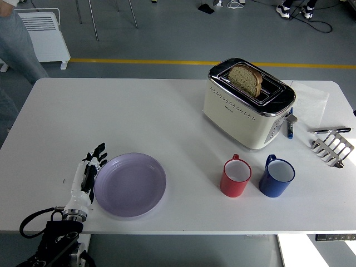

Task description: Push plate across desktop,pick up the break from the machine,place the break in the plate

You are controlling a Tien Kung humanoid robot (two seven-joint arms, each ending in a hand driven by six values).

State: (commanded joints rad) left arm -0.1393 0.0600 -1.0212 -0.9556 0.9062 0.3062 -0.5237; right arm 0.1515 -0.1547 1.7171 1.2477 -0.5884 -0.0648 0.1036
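Your left hand (89, 171) sits at the plate's nine o'clock, fingers open and spread apart, holding nothing, their tips just beside or perhaps touching the lilac plate (130, 184); the view doesn't settle which. The right hand is out of view. The plate lies near the table's (111, 111) front edge, at about seven o'clock from the toaster (247, 105), and well apart from it. The bread slice (246, 79) stands upright in the toaster's slot, untouched.

Watch the push line. If you press on the rim off-centre, the plate will likely spin or slip past your fingers instead of travelling. Push toward three o'clock and it heads for the red mug (236, 178), with the blue mug (276, 177) just beyond; a hard shove could knock one over. Angle it toward six o'clock and the plate could slide off the front edge.
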